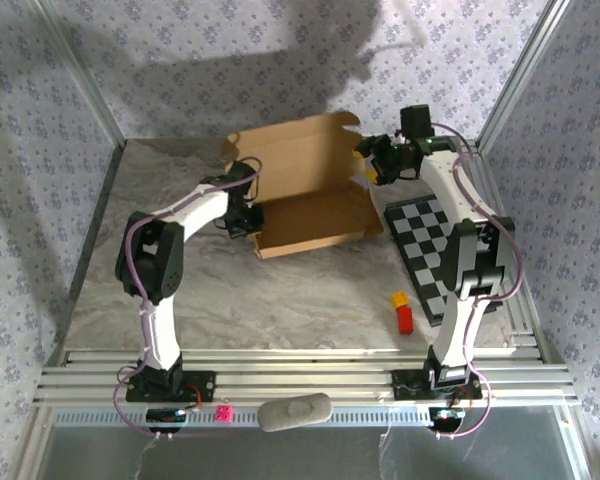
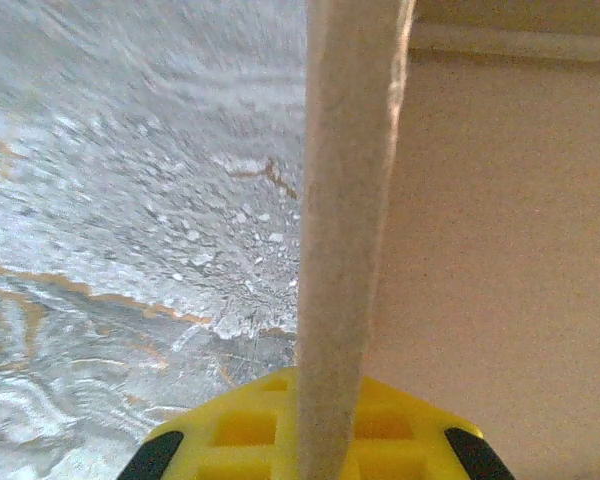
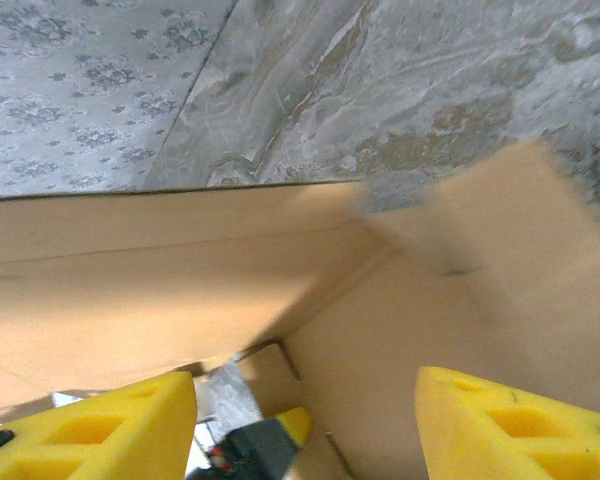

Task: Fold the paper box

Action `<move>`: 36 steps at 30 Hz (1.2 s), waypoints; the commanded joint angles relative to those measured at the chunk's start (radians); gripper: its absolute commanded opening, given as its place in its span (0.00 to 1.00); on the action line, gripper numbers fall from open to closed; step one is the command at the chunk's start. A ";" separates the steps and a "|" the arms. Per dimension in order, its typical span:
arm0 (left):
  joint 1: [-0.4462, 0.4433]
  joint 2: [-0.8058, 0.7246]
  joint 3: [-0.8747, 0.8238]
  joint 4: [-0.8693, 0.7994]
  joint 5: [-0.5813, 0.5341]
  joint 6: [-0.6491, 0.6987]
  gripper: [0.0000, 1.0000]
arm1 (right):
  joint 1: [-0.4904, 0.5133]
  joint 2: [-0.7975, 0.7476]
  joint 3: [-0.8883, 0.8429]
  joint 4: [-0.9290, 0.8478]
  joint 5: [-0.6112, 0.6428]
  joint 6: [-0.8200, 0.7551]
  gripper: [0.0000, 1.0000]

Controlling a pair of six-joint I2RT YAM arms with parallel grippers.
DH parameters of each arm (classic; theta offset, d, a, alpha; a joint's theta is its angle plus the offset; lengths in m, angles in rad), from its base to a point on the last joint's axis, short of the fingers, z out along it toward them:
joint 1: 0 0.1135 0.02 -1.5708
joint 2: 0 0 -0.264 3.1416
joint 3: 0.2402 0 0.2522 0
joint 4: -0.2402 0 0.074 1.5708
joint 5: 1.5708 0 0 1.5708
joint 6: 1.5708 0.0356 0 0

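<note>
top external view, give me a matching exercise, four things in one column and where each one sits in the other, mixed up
Things:
1. paper box
2. checkered board
3. red block
4. left gripper

Places:
a. next to the yellow block
b. at the box's left wall
c. middle of the table, open
d. right side of the table, beside the right arm

Pairs: 1-c, 2-d, 3-a, 4-b
</note>
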 commanded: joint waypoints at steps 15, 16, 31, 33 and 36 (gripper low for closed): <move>0.130 -0.211 -0.019 0.006 0.243 0.107 0.00 | -0.133 -0.094 -0.220 0.220 -0.280 0.101 0.50; 0.130 -0.209 -0.018 0.006 0.243 0.105 0.00 | -0.119 -0.085 -0.200 0.213 -0.281 0.104 0.49; 0.120 -0.171 0.014 0.002 0.228 0.104 0.00 | -0.036 -0.146 -0.198 0.373 -0.268 0.258 0.37; 0.116 -0.163 0.022 -0.027 0.222 0.105 0.00 | -0.034 -0.153 -0.202 0.400 -0.271 0.279 0.36; 0.116 -0.155 0.028 -0.035 0.216 0.105 0.00 | -0.035 -0.174 -0.207 0.415 -0.266 0.302 0.38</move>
